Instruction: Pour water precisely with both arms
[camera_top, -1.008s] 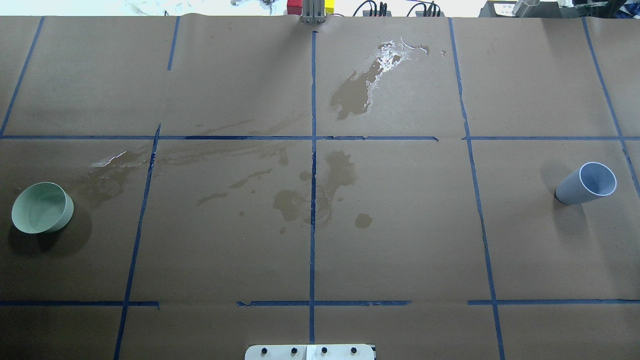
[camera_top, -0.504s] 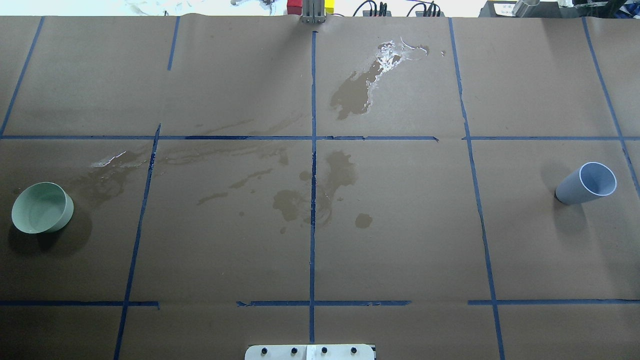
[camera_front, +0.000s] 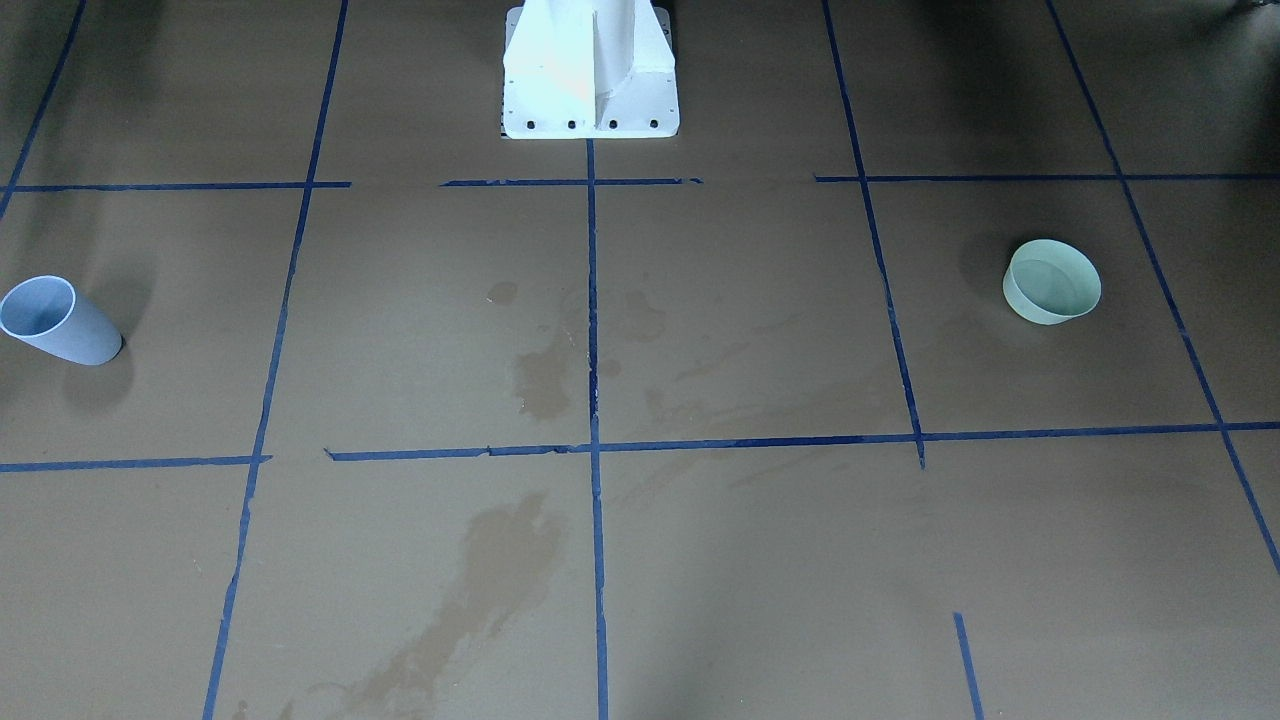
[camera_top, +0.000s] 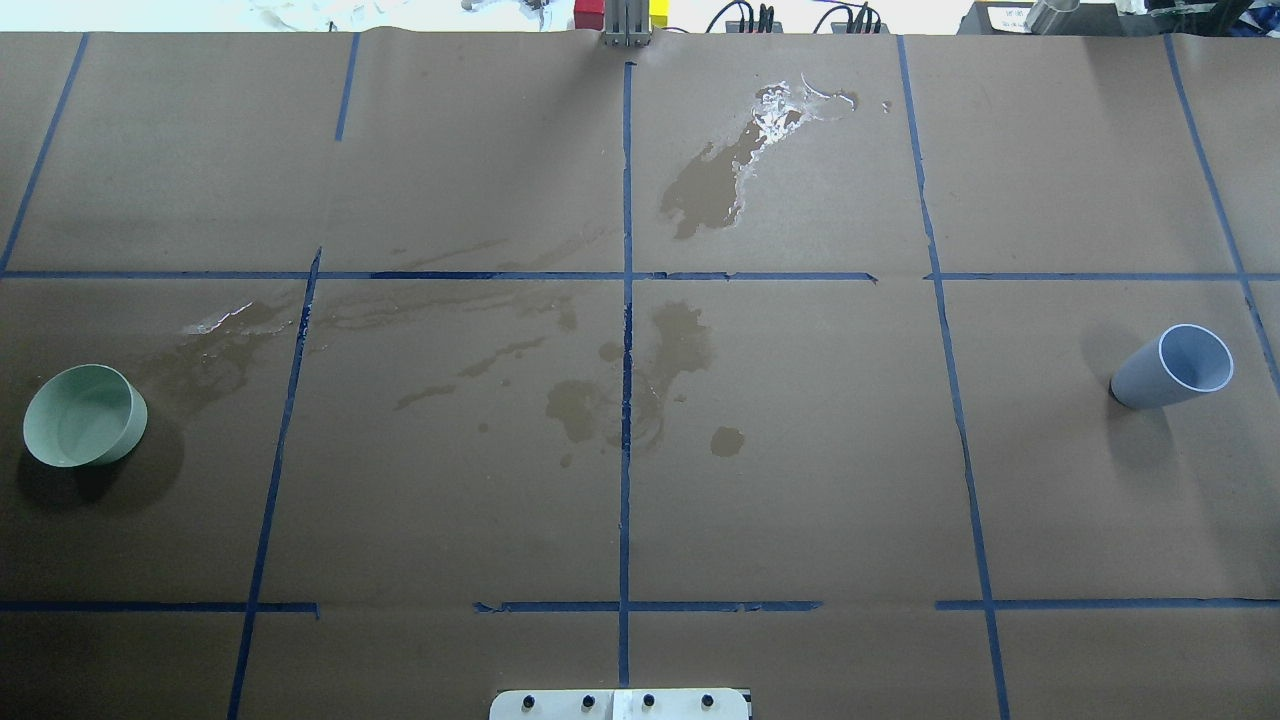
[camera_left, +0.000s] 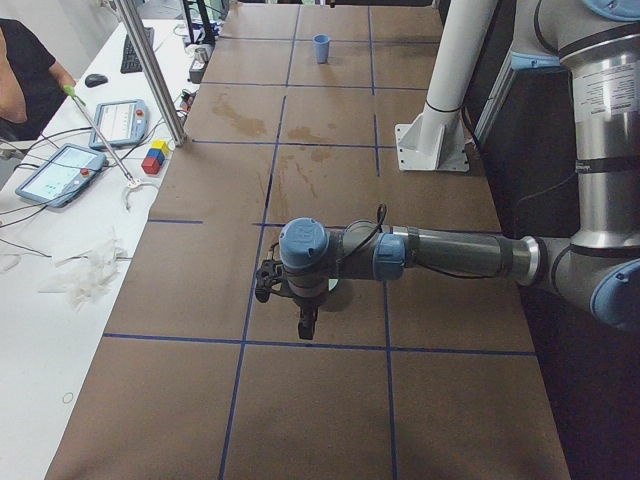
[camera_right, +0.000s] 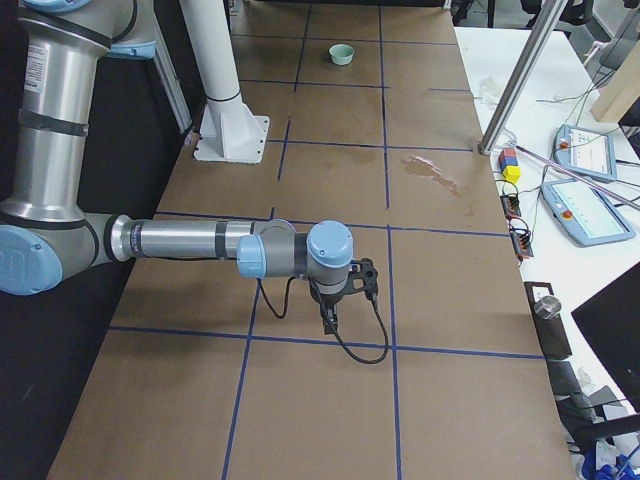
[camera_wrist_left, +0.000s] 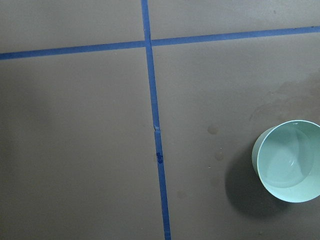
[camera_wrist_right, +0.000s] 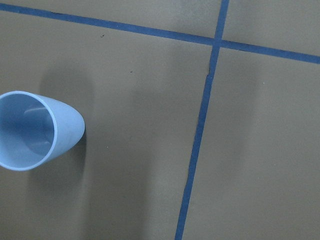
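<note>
A pale green bowl (camera_top: 85, 415) stands at the table's left; it also shows in the front view (camera_front: 1052, 281) and the left wrist view (camera_wrist_left: 290, 167), with what looks like a shallow pool of clear water in it. A pale blue cup (camera_top: 1172, 366) stands upright at the right and looks empty in the right wrist view (camera_wrist_right: 30, 131). My left gripper (camera_left: 305, 328) hangs over the bowl's area. My right gripper (camera_right: 329, 322) hangs over the cup's area. Both show only in the side views, so I cannot tell if they are open or shut.
Spilled water glints in a puddle (camera_top: 790, 105) at the far middle, with dark wet stains (camera_top: 600, 400) across the brown paper (camera_top: 800, 480). Blue tape lines form a grid. The white pedestal (camera_front: 590, 70) stands at the robot's edge. Tablets (camera_right: 580, 210) and an operator (camera_left: 25, 70) are beyond the far edge.
</note>
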